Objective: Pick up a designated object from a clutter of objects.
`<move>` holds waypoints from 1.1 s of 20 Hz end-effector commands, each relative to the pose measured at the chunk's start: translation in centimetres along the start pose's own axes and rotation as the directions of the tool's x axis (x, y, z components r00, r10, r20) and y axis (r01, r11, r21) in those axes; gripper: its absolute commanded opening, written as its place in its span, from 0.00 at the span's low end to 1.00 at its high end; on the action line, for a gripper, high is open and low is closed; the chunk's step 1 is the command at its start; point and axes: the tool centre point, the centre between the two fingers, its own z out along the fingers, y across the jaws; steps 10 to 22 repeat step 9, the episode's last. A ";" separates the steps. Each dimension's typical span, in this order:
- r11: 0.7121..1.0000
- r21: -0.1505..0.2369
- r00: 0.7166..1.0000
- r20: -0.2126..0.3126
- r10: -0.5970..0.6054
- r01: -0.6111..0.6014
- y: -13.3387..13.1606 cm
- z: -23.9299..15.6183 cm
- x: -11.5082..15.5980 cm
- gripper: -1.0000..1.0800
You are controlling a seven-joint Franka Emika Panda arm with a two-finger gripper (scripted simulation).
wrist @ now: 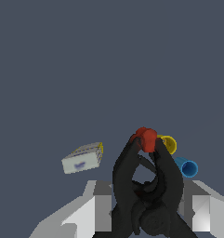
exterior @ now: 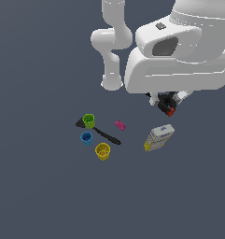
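Black clamp [wrist: 146, 186] with red tips sits pinched between the fingers of my pincer [wrist: 148, 204], raised off the grey floor [exterior: 39, 186]. My arm [exterior: 179, 60] hides most of it in the exterior view. Below lie the box [exterior: 158, 137], pink piece [exterior: 120, 124], spatula [exterior: 104, 135], and green [exterior: 89, 121], blue [exterior: 86, 137] and yellow [exterior: 102, 151] cups. The bases of my fingers are cut off by the wrist view's edge.

I can read no text, number or brand anywhere. The white-yellow box [exterior: 158, 137] carries bluish marks on its side, too blurred in both views for me to make out.
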 end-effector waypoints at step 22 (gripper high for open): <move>1.000 -0.001 1.000 0.002 0.000 0.000 0.7 -2.8 -0.1 0.00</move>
